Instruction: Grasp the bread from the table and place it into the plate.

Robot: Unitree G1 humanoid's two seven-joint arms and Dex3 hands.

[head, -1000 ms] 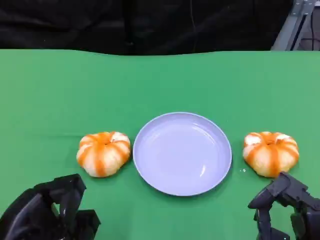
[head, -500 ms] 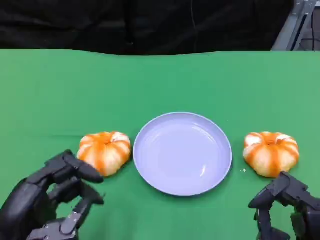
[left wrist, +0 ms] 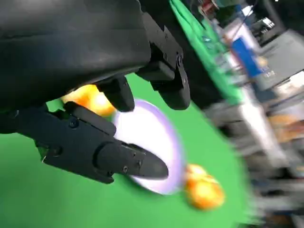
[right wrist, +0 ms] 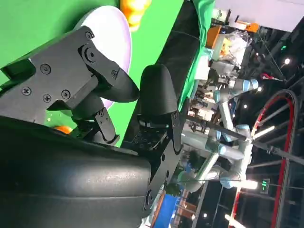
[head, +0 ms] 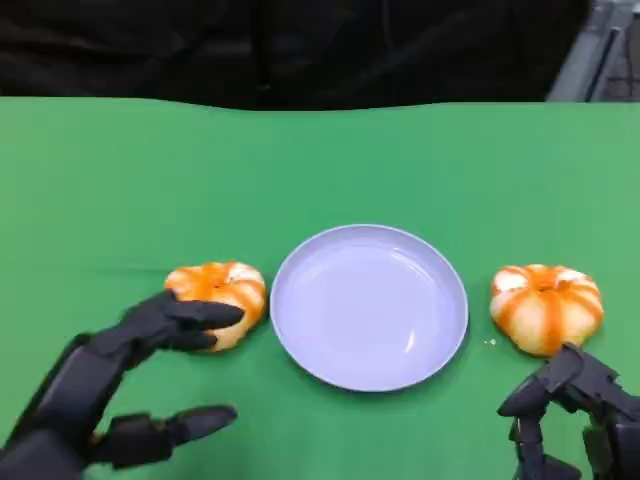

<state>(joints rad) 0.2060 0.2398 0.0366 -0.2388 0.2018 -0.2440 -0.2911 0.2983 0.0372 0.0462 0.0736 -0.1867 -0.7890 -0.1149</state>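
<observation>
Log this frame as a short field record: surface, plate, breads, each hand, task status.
surface: green table
plate: lavender plate, nothing in it, at centre
left bread: orange-striped bun, on the table beside the plate's left rim
right bread: second bun, on the table right of the plate
left hand: left hand, fingers spread, reaching over the left bun, holding nothing
right hand: right hand, low near the right bun, grasp unclear
status: no bread in plate

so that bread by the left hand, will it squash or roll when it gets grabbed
The left bread looks puffy and lobed, so it probably gives under the fingers. It sits on a broad base, so rolling seems unlikely. On the green cloth it may slide if nudged.
</observation>
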